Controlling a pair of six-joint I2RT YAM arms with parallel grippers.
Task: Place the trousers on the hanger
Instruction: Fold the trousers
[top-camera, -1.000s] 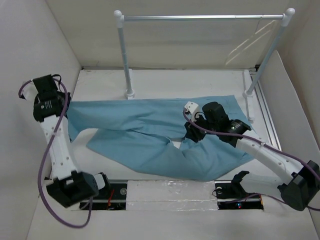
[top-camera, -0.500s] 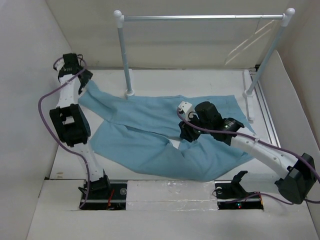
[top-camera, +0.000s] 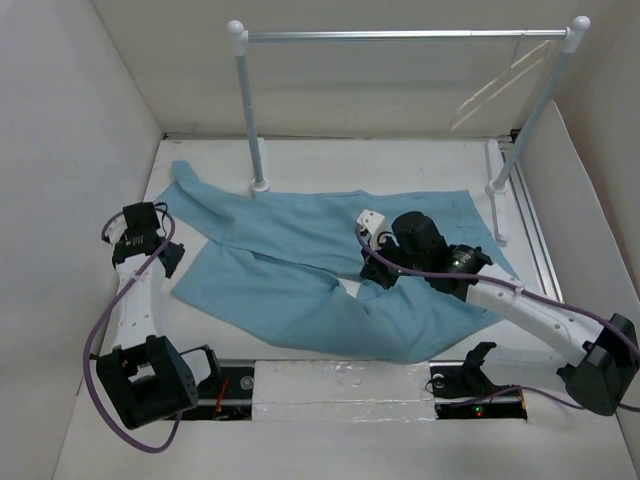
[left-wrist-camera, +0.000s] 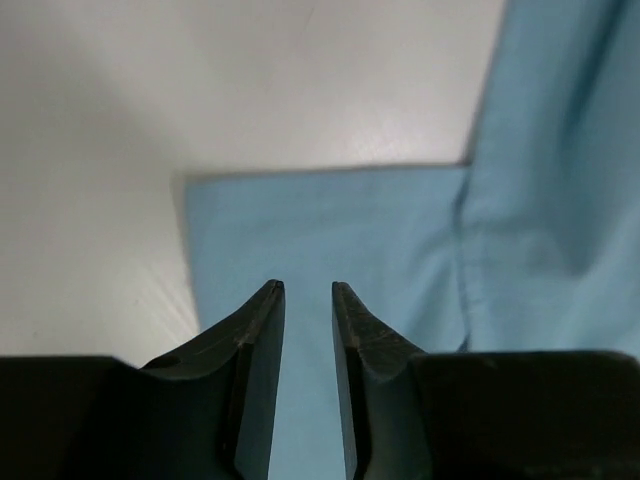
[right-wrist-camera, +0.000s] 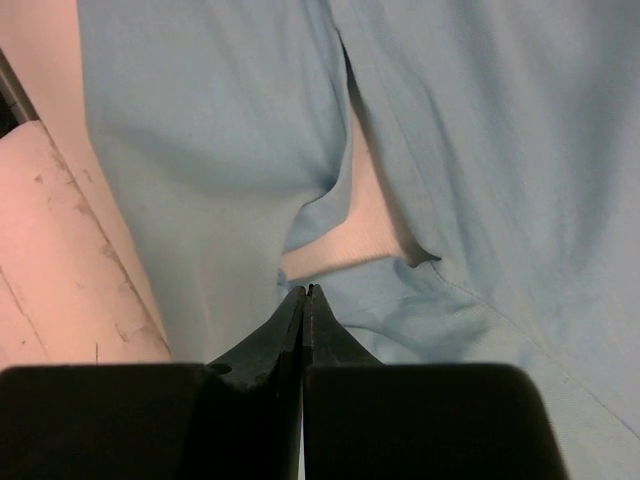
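The light blue trousers (top-camera: 290, 290) lie flat on the white table, one leg stretched to the back left, the other ending at the left front. The cream-white hanger (top-camera: 492, 92) hangs from the rail at the far right. My left gripper (top-camera: 172, 262) hovers over the front leg's cuff. In the left wrist view it (left-wrist-camera: 305, 287) is open a narrow gap, empty, with blue fabric (left-wrist-camera: 340, 220) below. My right gripper (top-camera: 383, 272) sits at the crotch. In the right wrist view it (right-wrist-camera: 305, 290) is shut with nothing between the jaws, at the fabric's (right-wrist-camera: 480, 150) edge.
A silver-barred rail (top-camera: 400, 35) on white posts (top-camera: 250, 110) stands across the back of the table. White walls close in on the left, back and right. A strip of bare table (right-wrist-camera: 350, 240) shows between the legs at the crotch.
My left arm carried one leg to the back left corner, let it go there, and drew back to the front leg's cuff. My right gripper has barely moved.
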